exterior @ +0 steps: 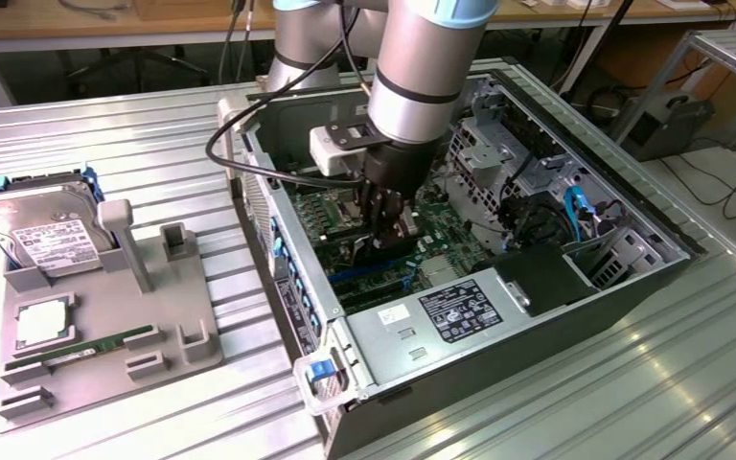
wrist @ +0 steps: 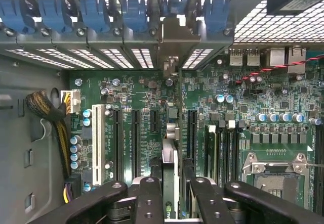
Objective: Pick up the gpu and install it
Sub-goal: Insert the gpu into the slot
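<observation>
— Wrist view first: what has the claw (wrist: 172,193) got?

— Its black fingers (wrist: 148,198) are closed on the gpu (wrist: 172,148), pinching the card edge-on between them. From here the card is a thin upright sliver, dark board with a pale strip along it, running away from the fingers toward its silver metal end bracket (wrist: 172,42), which sits against the row of slot openings with blue clips (wrist: 134,14).

— And where is the card, exactly?

— Standing over the green motherboard (wrist: 243,118), among the long black expansion slots (wrist: 135,138), well to the right of the white slot (wrist: 97,143). Whether it is fully seated I cannot tell.

— From the exterior view?

— The gripper (exterior: 387,230) is down inside the open computer case (exterior: 650,259), the gpu (exterior: 394,235) dark between its fingers. Toward that view's left a grey holder tray (exterior: 150,316) carries a silver hard drive (exterior: 35,235) and a green RAM stick (exterior: 87,347).

— Any writing?

— White labels on the hard drive and on the power supply (exterior: 451,311), but the print is too small to read
</observation>
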Available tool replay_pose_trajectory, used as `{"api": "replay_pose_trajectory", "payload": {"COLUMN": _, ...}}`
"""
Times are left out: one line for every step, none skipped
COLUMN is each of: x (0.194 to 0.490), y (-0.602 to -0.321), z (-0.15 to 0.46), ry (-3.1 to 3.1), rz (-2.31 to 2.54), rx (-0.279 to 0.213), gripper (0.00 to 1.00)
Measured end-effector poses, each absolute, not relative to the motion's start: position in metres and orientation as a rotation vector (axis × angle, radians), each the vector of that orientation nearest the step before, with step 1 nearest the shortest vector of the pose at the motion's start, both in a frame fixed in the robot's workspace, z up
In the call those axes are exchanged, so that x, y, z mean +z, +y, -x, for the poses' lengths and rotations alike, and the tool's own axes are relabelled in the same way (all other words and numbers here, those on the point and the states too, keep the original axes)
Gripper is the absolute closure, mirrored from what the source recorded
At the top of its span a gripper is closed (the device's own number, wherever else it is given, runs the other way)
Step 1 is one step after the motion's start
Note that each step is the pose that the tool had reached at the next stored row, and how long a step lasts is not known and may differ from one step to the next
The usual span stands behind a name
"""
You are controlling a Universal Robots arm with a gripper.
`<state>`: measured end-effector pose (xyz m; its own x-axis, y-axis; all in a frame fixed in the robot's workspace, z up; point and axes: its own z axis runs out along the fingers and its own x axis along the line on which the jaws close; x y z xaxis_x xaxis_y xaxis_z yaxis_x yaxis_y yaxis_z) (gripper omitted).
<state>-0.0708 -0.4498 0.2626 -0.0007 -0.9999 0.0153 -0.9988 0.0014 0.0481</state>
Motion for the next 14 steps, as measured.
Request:
{"api": "replay_pose_trajectory", "payload": {"x": 0.2623, "y": -0.4498, "z": 0.0708, "ry": -2.194, "rz": -2.186, "rx": -0.036, "gripper": 0.74}}
{"api": "replay_pose_trajectory", "payload": {"x": 0.2618, "y": -0.4498, "z": 0.0708, "ry": -2.196, "rz": -2.184, "rx": -0.036, "gripper": 0.74}}
{"api": "replay_pose_trajectory", "payload": {"x": 0.2614, "y": -0.4497, "z": 0.0708, "ry": -2.197, "rz": -2.183, "rx": -0.036, "gripper": 0.74}}
{"api": "replay_pose_trajectory", "payload": {"x": 0.2608, "y": -0.4496, "z": 0.0708, "ry": -2.197, "rz": -2.182, "rx": -0.037, "gripper": 0.74}}
{"api": "replay_pose_trajectory", "payload": {"x": 0.2599, "y": -0.4495, "z": 0.0708, "ry": -2.198, "rz": -2.182, "rx": -0.037, "gripper": 0.74}}
{"api": "replay_pose_trajectory", "payload": {"x": 0.2592, "y": -0.4495, "z": 0.0709, "ry": -2.199, "rz": -2.181, "rx": -0.037, "gripper": 0.74}}
{"api": "replay_pose_trajectory", "payload": {"x": 0.2587, "y": -0.4495, "z": 0.0711, "ry": -2.199, "rz": -2.181, "rx": -0.037, "gripper": 0.74}}
{"api": "replay_pose_trajectory", "payload": {"x": 0.2585, "y": -0.4495, "z": 0.0711, "ry": -2.199, "rz": -2.181, "rx": -0.037, "gripper": 0.74}}
{"api": "replay_pose_trajectory", "payload": {"x": 0.2580, "y": -0.4495, "z": 0.0712, "ry": -2.199, "rz": -2.180, "rx": -0.037, "gripper": 0.74}}
{"api": "replay_pose_trajectory", "payload": {"x": 0.2576, "y": -0.4495, "z": 0.0714, "ry": -2.199, "rz": -2.180, "rx": -0.037, "gripper": 0.74}}
{"api": "replay_pose_trajectory", "payload": {"x": 0.2575, "y": -0.4495, "z": 0.0716, "ry": -2.199, "rz": -2.180, "rx": -0.037, "gripper": 0.74}}
{"api": "replay_pose_trajectory", "payload": {"x": 0.2573, "y": -0.4495, "z": 0.0718, "ry": -2.200, "rz": -2.180, "rx": -0.037, "gripper": 0.74}}
{"api": "replay_pose_trajectory", "payload": {"x": 0.2572, "y": -0.4495, "z": 0.0720, "ry": -2.200, "rz": -2.180, "rx": -0.037, "gripper": 0.74}}
{"api": "replay_pose_trajectory", "payload": {"x": 0.2570, "y": -0.4495, "z": 0.0722, "ry": -2.200, "rz": -2.180, "rx": -0.037, "gripper": 0.74}}
